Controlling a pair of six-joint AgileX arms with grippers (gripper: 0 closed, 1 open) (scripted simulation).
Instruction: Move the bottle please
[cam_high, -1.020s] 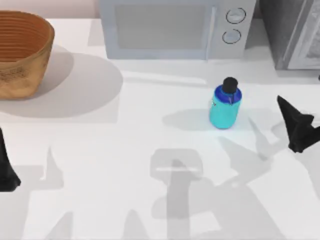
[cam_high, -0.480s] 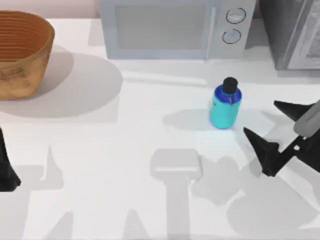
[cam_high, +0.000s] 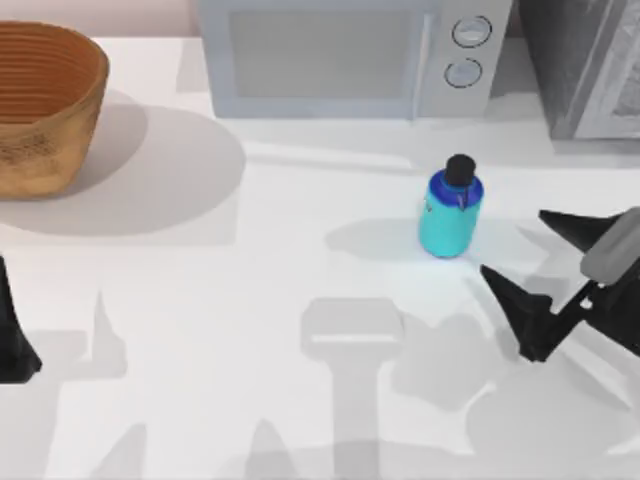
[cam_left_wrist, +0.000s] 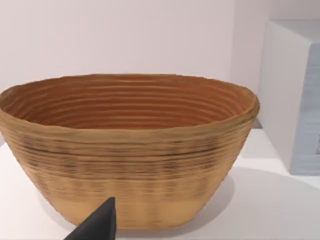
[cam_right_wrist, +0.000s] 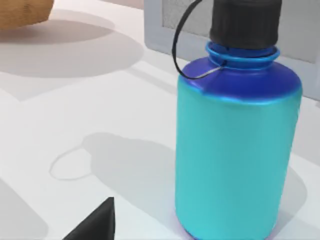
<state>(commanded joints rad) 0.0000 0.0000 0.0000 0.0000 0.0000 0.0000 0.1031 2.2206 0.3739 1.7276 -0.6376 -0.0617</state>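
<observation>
Now right pincer (cam_high: 530, 265) gapes beside bottle (cam_high: 449, 218).

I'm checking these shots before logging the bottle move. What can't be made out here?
- Bottle: its base in the right wrist view is cut off by the picture's edge.
- Left pincer: cut by the top view's left edge; the left wrist view shows one fingertip, so its opening is unclear.
- Dark appliance right of the microwave: cropped at the top view's corner, unidentifiable.
</observation>
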